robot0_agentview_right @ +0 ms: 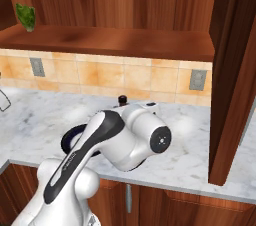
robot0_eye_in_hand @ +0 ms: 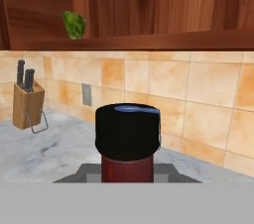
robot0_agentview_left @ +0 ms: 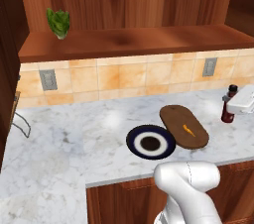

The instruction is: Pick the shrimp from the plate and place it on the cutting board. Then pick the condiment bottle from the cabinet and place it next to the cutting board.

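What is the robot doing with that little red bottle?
The robot's hand is holding the condiment bottle upright at the counter, just to the right of the cutting board. The shrimp already lies on the board, and the plate beside it has nothing on it. A leafy green thing sits on the cabinet shelf.

My arm reaches forward and to the right over the counter, elbow bent low — the white upper link rises from the base, the forearm runs level. My gripper points level toward the back wall, jaws closed around the condiment bottle just below its cap — the bottle stands straight in my grasp.
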Available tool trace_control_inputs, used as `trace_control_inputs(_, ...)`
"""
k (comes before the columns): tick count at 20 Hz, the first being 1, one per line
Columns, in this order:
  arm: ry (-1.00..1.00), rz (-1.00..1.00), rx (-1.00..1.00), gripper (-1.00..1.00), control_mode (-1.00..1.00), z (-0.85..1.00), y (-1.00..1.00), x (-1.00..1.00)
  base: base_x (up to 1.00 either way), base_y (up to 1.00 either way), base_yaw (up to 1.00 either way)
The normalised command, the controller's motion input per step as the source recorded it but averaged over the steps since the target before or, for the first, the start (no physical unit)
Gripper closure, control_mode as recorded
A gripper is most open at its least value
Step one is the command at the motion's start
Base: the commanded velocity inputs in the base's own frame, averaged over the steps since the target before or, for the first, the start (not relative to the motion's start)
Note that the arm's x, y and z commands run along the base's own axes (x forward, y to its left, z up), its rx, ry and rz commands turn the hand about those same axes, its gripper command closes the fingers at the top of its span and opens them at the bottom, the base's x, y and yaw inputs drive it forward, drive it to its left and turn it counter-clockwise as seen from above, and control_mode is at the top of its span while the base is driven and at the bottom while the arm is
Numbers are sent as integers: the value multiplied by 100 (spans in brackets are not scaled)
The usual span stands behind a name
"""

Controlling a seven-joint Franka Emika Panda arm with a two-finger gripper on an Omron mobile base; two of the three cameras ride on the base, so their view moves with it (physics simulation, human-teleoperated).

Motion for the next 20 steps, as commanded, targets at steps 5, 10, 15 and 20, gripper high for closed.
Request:
trace_control_inputs(5, 0, -1, -1, 100, -100, -6, -15, 6, 0, 0, 0)
trace_control_inputs(10, 0, 0, -1, 100, -100, -9, -13, 7, 0, 0, 0)
trace_control_inputs(15, 0, 0, 0, 100, -100, -18, -7, 8, 0, 0, 0)
trace_control_inputs(20, -1, 0, 0, 100, -100, -24, -5, 9, 0, 0, 0)
